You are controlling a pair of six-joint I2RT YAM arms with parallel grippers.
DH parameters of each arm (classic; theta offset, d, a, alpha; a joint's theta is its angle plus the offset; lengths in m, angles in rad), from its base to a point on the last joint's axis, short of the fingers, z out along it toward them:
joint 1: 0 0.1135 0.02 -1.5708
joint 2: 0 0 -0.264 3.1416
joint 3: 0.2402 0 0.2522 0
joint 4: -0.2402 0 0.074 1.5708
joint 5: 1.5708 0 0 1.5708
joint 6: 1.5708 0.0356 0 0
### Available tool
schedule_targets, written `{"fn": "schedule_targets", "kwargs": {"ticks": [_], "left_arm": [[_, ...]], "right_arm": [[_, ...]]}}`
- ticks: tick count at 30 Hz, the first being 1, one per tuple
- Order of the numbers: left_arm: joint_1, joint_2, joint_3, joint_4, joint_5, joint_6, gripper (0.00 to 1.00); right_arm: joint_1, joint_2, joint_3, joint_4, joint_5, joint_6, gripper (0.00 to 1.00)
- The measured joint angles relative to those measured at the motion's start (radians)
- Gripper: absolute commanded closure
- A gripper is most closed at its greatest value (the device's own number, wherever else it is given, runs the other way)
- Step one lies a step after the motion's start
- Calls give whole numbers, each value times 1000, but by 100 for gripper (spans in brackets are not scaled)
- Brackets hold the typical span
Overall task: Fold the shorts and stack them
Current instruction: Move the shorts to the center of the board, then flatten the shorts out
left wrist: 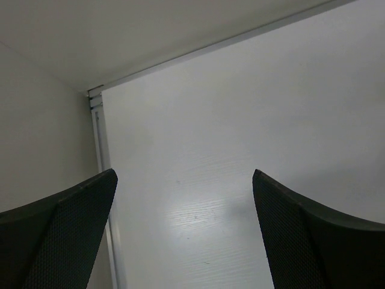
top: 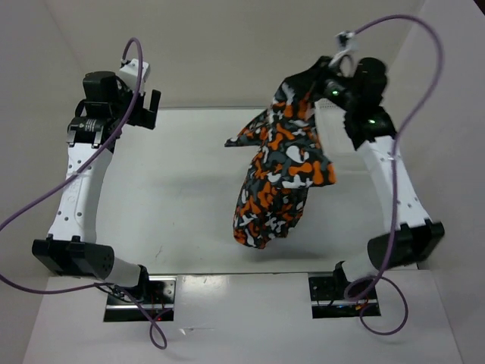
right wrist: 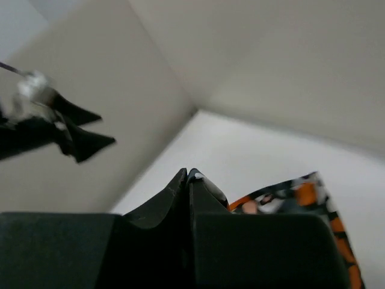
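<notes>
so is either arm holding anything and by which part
The right gripper holds the shorts by their top edge, the rest hanging down. The left gripper is open and empty.

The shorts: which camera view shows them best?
The top view: the shorts hang whole from the right gripper. The right wrist view shows only a printed corner; the left wrist view shows none.

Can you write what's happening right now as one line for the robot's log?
right gripper: shut on the shorts | shorts: hanging over table | left gripper: open, empty
</notes>
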Motion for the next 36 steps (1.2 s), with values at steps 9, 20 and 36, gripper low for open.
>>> {"fn": "schedule_targets", "kwargs": {"ticks": [9, 20, 36], "left_arm": [[12, 25, -31, -29, 124, -30, 0], [-15, 49, -105, -75, 192, 29, 0], [-565, 522, -67, -74, 151, 143, 0]], "right_arm": [[406, 401, 88, -199, 226, -184, 0], [483, 296, -73, -245, 479, -226, 0], [246, -22, -811, -431, 565, -146, 10]]}}
